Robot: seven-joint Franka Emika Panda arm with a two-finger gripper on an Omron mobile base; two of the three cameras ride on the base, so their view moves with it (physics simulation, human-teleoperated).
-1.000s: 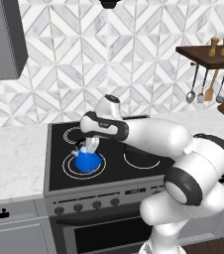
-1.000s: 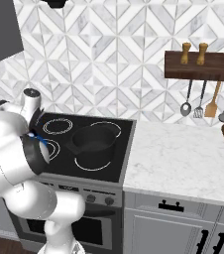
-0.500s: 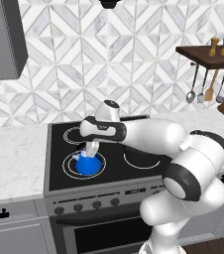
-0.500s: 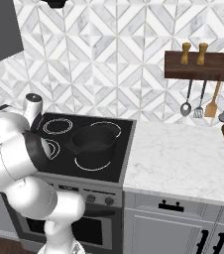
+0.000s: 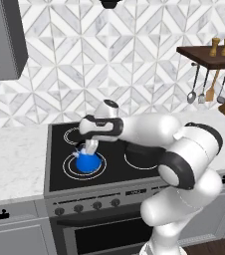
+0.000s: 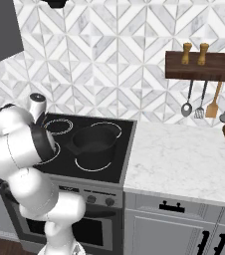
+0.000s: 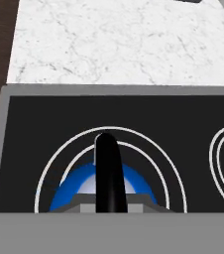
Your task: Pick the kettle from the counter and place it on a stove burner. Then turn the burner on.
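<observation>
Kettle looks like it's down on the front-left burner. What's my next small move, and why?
Probably open the end effector and lift straight up. The kettle sits inside the large ringed stove burner on the stove, and the hand view shows its dark handle centred over the rings. Whether the grip is already released, I cannot tell.

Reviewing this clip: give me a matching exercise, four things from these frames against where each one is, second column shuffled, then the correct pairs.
Things:
1. kettle
2. black pot
3. two wooden shakers
4. knobs

Places:
A. on top of the dark wall shelf
B. along the stove's front panel
C. inside a large ringed burner at the front of the cooktop
D. on the cooktop's side nearest the long counter

Pairs: 1-C, 2-D, 3-A, 4-B
</observation>
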